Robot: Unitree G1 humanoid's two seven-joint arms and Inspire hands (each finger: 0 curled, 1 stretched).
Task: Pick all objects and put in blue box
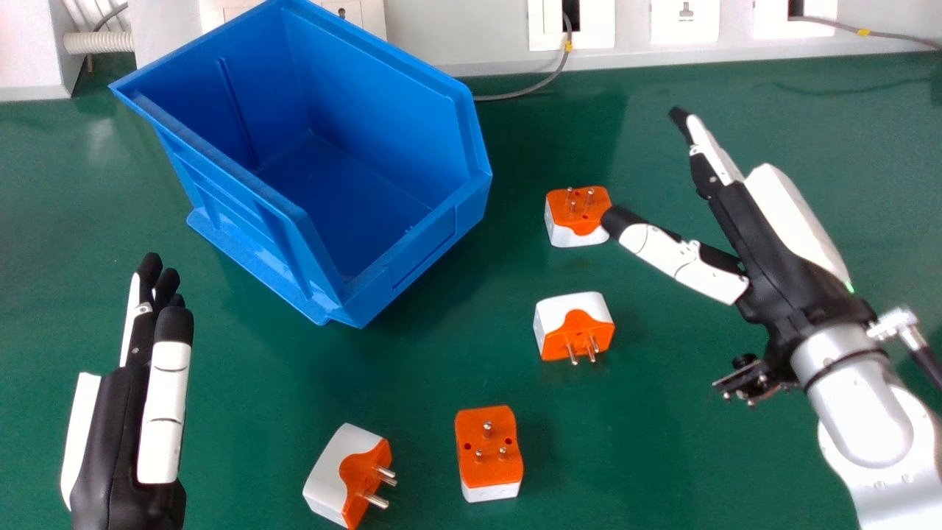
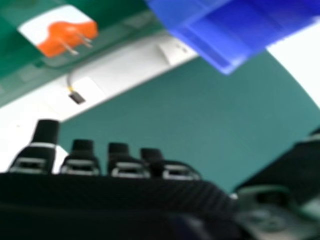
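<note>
Green tabletop (image 1: 662, 442) holds four orange-and-white, metal-pinned plug adapters (image 1: 490, 472).

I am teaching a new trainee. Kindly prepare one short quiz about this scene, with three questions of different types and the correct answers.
1. How many plug adapters are visible outside the blue box?
2. True or false: the left hand is gripping a plug adapter.
3. Which hand is nearer to the farthest adapter from the robot?
a) left hand
b) right hand

Key: 1. four; 2. false; 3. b
</note>
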